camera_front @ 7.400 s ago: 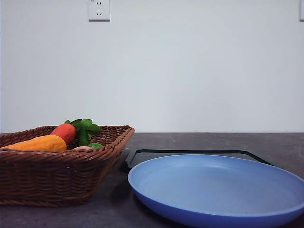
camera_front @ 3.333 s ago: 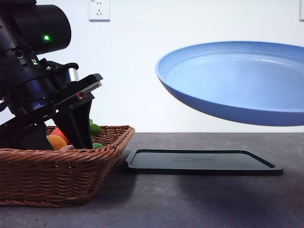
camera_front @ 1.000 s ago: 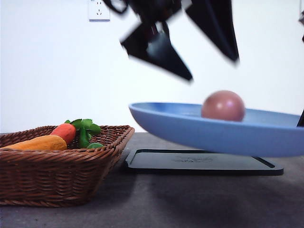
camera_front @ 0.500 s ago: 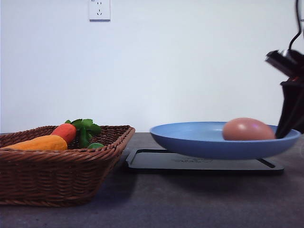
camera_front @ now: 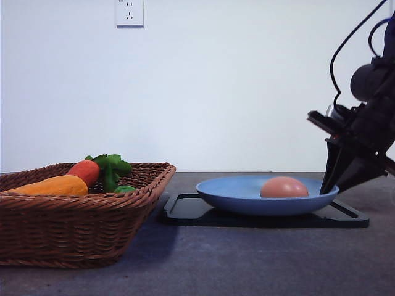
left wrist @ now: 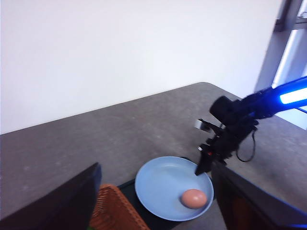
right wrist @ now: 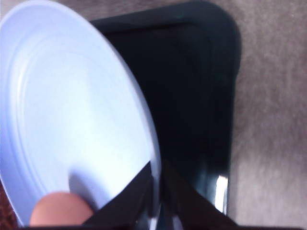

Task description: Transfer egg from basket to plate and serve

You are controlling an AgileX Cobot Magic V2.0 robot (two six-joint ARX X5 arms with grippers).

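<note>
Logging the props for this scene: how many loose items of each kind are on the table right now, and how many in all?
Egg: 1
Plate: 1
Black tray: 1
Basket: 1
Orange vegetable: 1
Red vegetable with green leaves: 1
Green vegetable: 1
Total: 7

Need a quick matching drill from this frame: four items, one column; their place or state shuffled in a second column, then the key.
Items:
1. small pinkish-brown oval egg
2. large round light-blue plate
3. orange carrot-like vegetable
4. right pincer

Place or state:
A. closed on the plate's rim
B. lying in the dark brown woven wicker basket
C. being lowered onto the flat black rectangular tray
D. lying in the plate, toward the side the pincer holds

Pairs: 1-D, 2-C, 3-B, 4-A
</note>
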